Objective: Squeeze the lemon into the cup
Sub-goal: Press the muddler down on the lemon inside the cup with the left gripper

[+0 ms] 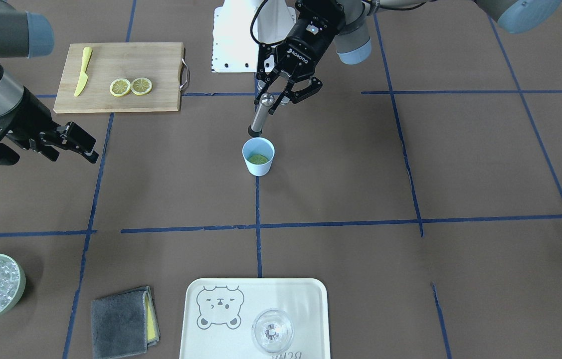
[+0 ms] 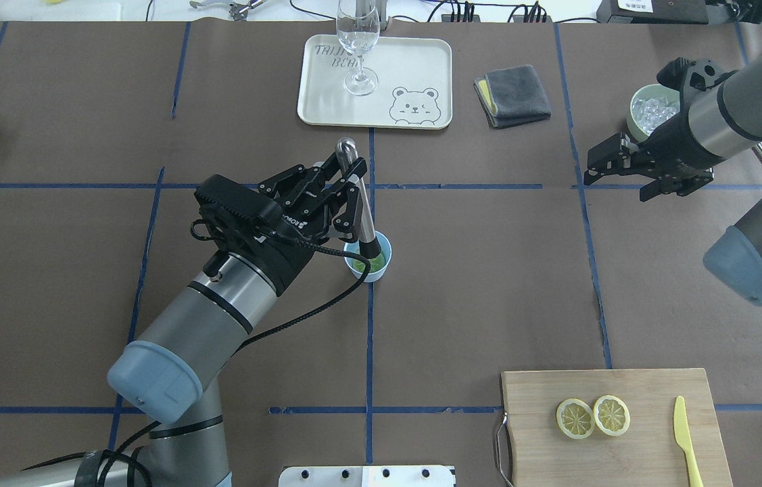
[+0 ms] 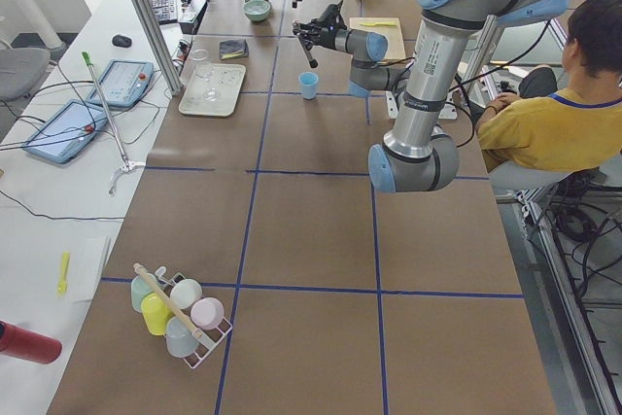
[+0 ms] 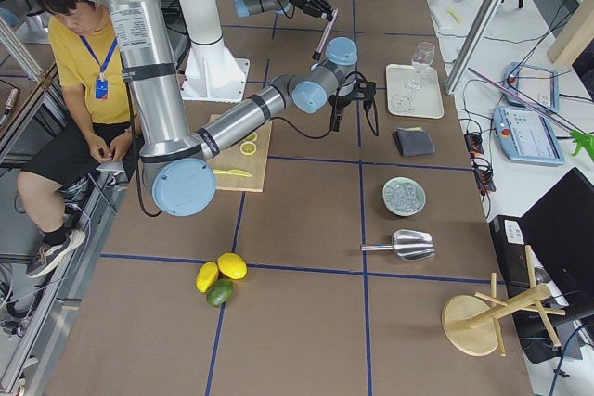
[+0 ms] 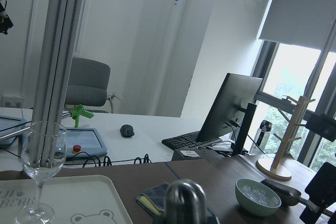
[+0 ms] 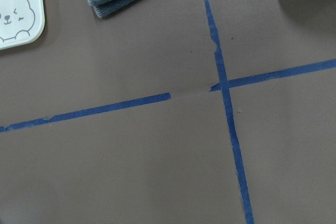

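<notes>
- One lemon slice (image 1: 258,159) lies flat on the bottom of the cup (image 1: 259,169) and looks greenish against the blue inside.
- Upright and light blue, the cup stands on a blue tape line near the middle of the brown worktop (image 1: 360,174).
- Clamped on the upper part of a metal rod (image 1: 262,113), the left end effector (image 1: 274,97) holds it tilted. The rod's black tip is at the cup's mouth, by the rim on the robot's side. The tip does not touch the slice.
- White letters on the black body of the left end effector read "ROBOTIQ".
- Well apart from the cup, the right end effector (image 2: 617,179) hangs above the worktop with its fingers spread and nothing between them.
- Just beyond it in the overhead view stands a pale-green bowl (image 1: 15,273) of ice.
- Two other slices (image 1: 141,86) lie side by side and touching on a wooden cutting board (image 1: 151,60). A yellow knife (image 1: 83,70) lies on the same board, apart from them.
- Printed on the cream tray (image 1: 290,294) are a bear's face and some lettering. The second line begins "BEA"; the rest is partly hidden behind the clear wine glass (image 1: 272,330) standing on the tray.
- Beside the tray lies a folded grey cloth (image 1: 118,321) with a yellow layer showing at one edge.
</notes>
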Robot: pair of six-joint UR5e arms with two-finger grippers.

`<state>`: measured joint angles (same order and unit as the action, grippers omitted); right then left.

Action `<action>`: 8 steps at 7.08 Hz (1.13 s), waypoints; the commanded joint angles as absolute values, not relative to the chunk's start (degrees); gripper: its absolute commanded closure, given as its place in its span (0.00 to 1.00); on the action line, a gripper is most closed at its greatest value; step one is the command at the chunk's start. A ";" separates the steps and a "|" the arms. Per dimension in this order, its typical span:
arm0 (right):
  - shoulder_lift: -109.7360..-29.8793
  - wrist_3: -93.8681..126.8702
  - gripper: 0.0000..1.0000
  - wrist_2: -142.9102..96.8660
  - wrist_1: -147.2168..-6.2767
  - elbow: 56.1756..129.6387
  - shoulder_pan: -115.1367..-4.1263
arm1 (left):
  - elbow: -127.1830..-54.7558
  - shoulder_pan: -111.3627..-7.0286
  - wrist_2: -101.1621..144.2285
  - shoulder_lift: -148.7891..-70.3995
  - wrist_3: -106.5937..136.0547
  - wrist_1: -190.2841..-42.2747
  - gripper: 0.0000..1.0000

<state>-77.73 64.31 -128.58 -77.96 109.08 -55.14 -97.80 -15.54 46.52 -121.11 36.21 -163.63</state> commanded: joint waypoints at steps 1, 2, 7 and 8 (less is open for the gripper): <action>-77.78 64.34 0.00 -128.58 -77.96 109.07 -55.11 | -93.44 -15.03 43.86 -122.78 35.24 -164.53 1.00; -77.78 64.34 0.00 -128.58 -77.96 108.90 -55.11 | -92.73 -15.03 43.86 -122.70 35.24 -164.53 1.00; -78.31 64.51 0.00 -128.67 -77.96 108.81 -55.02 | -88.07 -13.54 43.86 -123.84 35.42 -164.79 1.00; -78.31 64.60 0.00 -128.67 -77.96 108.81 -55.02 | -87.20 -13.01 43.86 -123.66 35.42 -164.79 1.00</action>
<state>-78.25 64.55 -128.67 -77.96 108.85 -55.05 -88.15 -13.54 43.86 -123.68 35.42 -164.79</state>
